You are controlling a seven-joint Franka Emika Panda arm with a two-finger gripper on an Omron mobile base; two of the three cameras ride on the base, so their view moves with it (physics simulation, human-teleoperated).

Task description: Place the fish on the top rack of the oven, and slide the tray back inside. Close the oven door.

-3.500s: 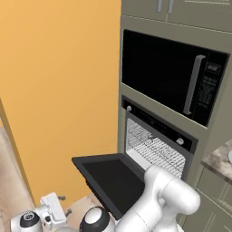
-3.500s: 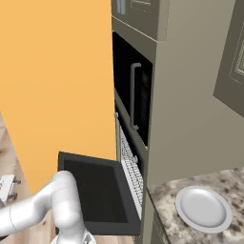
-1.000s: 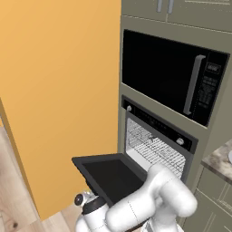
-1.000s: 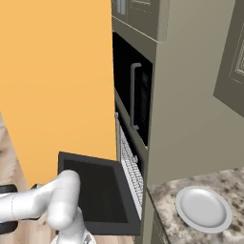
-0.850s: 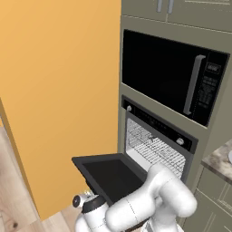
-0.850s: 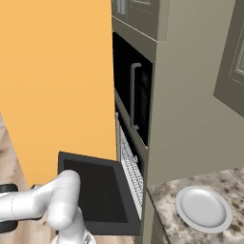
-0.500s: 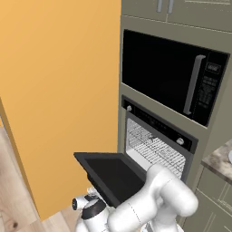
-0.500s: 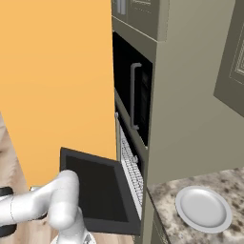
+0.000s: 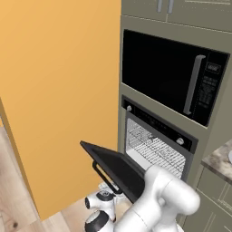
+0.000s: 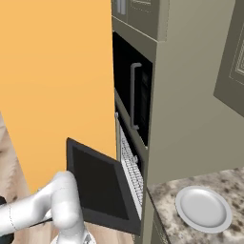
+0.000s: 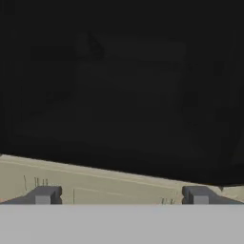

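The orange wall [image 9: 59, 90] is seen to the left of a grey-beige cabinet column, in which a black microwave [image 9: 174, 84] is set above the oven [image 9: 156, 140]. The oven door [image 9: 118, 168] is found partly raised, tilted up from flat but well short of shut, its handle [image 9: 103, 176] hanging under the outer edge. The last step, closing the door, is judged to be in hand. The rack [image 9: 154, 148] is seen pushed inside the cavity; the fish cannot be made out on it, as the bars are too fine and the cavity too dim to tell. The arm is bent low beneath the door, and the claw [image 11: 121, 195] is pointed up at the door's dark underside [image 11: 124, 95], which is close in front of the hand camera. The claw's two fingertips [image 11: 45, 195] are held wide apart, with nothing between them. The next move is judged to call for an upward and inward push on the door, carried along its arc about the bottom hinge until the panel stands upright against the oven front; contact should be kept near the outer edge so that the claw does not slip off. To the right a speckled stone table [image 10: 190, 190] carries a bare white plate [image 10: 204, 208]. A pale wooden floor [image 9: 13, 199] runs along the wall.
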